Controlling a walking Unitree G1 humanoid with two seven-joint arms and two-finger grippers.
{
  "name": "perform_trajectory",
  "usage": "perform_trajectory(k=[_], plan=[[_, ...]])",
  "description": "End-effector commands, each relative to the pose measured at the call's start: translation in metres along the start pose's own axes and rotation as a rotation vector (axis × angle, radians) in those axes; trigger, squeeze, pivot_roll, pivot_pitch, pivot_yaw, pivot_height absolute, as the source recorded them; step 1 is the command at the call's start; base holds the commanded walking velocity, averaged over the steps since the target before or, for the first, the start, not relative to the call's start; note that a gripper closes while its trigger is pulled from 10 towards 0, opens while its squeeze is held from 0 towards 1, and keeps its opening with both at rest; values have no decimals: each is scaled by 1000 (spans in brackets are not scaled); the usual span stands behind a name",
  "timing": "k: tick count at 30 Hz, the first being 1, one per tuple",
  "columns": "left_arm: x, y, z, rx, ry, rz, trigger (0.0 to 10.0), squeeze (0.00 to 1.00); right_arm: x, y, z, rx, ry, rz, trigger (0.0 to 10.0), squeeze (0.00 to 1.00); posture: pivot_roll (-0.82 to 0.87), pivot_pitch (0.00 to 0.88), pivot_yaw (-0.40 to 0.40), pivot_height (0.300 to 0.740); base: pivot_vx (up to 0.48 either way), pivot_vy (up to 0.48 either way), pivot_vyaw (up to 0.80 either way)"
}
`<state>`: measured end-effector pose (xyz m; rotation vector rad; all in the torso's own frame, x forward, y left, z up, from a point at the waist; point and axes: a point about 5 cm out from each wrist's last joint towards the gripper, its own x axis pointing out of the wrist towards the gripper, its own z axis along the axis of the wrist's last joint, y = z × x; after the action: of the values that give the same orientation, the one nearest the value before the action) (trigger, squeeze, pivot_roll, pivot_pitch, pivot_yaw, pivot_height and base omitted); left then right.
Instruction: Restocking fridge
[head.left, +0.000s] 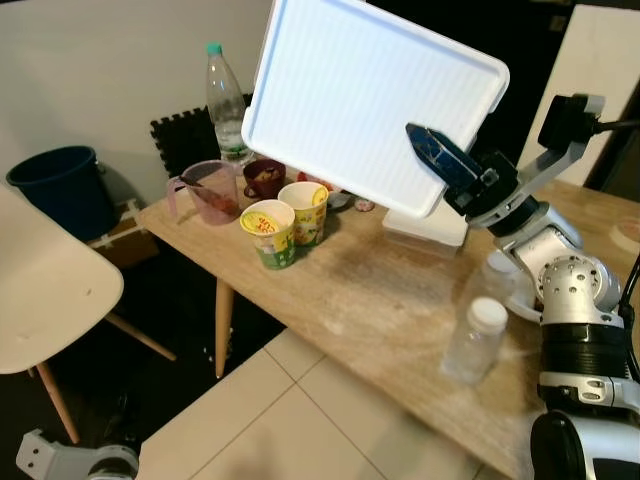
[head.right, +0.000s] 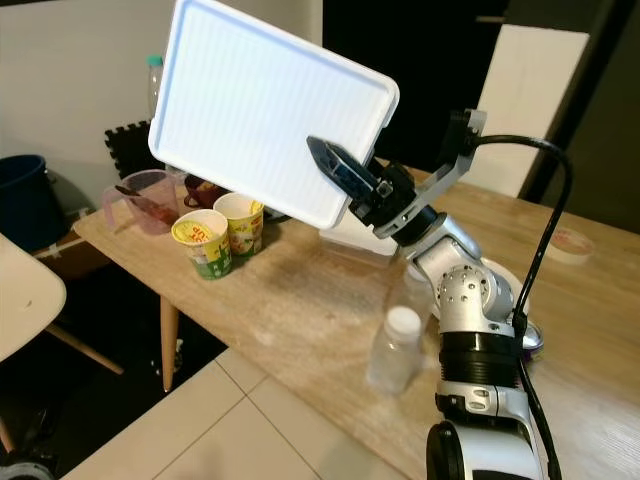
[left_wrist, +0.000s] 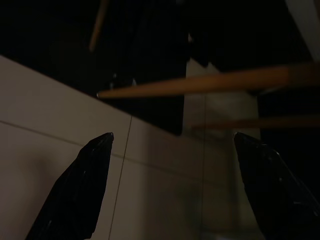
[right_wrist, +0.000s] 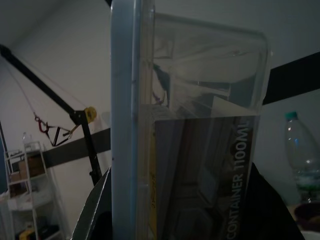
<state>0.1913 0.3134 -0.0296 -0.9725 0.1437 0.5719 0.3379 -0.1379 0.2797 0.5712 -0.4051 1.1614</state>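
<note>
The right end effector (head.left: 440, 160) is clenched on a lidded clear plastic container (head.left: 370, 100), raised above the worktop (head.left: 400, 300); the left end effector (left_wrist: 175, 190) hangs released. Next likely means carrying it fridgeward, kept steady.

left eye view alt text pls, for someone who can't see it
The robot's right gripper holds a white-lidded clear container tilted up above a wooden table. On the table stand two yellow cups, a pink measuring jug, a water bottle and a small clear bottle. A white chair sits to the left.
</note>
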Motion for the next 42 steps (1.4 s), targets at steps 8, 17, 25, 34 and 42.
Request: perform_trajectory(k=[8, 17, 25, 34, 42], plan=[[-7, 5, -22, 17, 76, 34, 10000, 0, 6, 7, -15, 10, 78, 46, 10000, 0, -25, 0, 27, 740, -356, 0, 0], [-9, 5, -28, 27, 98, 33, 10000, 0, 7, 12, -71, 91, 254, 36, 10000, 0, -24, 0, 26, 740, -358, 0, 0], [-9, 5, -31, 33, 109, 27, 10000, 0, -5, 15, -125, 96, 491, -36, 10000, 0, -24, 0, 22, 740, -354, 0, 0], [-14, 8, -40, 54, 152, 37, 10000, 0, -98, -4, -222, 56, 940, -472, 10000, 0, -31, 0, 22, 740, -355, 0, 0], [-19, 14, -44, 75, 183, 57, 10000, 0, -189, 2, -243, 38, 1166, -807, 10000, 0, -31, 0, 26, 740, -355, 0, 0]])
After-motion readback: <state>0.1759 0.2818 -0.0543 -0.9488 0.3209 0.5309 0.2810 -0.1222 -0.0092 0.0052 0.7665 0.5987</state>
